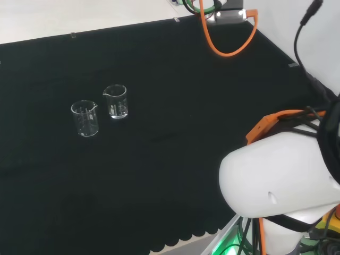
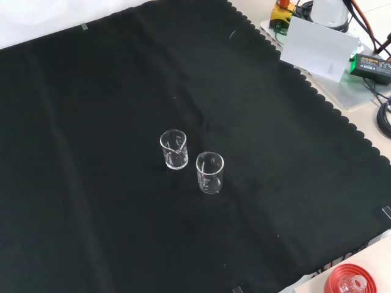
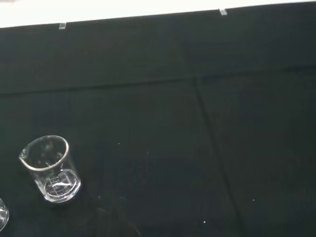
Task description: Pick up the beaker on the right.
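Observation:
Two small clear glass beakers stand upright and close together on the black cloth. In the head view one beaker (image 1: 116, 101) is to the right and a little farther off, the other beaker (image 1: 85, 118) to its left. The front view shows the first beaker (image 2: 175, 149) higher and to the left, and the second beaker (image 2: 210, 173) nearer the camera. Both look empty. In the wrist view one beaker (image 3: 52, 169) stands with its spout turned sideways, and a sliver of another glass rim (image 3: 2, 217) cuts the picture's edge.
The arm's own white link (image 1: 276, 175) bulks at the head view's right, with an orange cable (image 1: 228, 48) looping at the cloth's far edge. A red ribbed ring (image 2: 348, 284) with glassware sits off the cloth's corner. A white box (image 2: 317, 49) lies beyond the scalloped edge.

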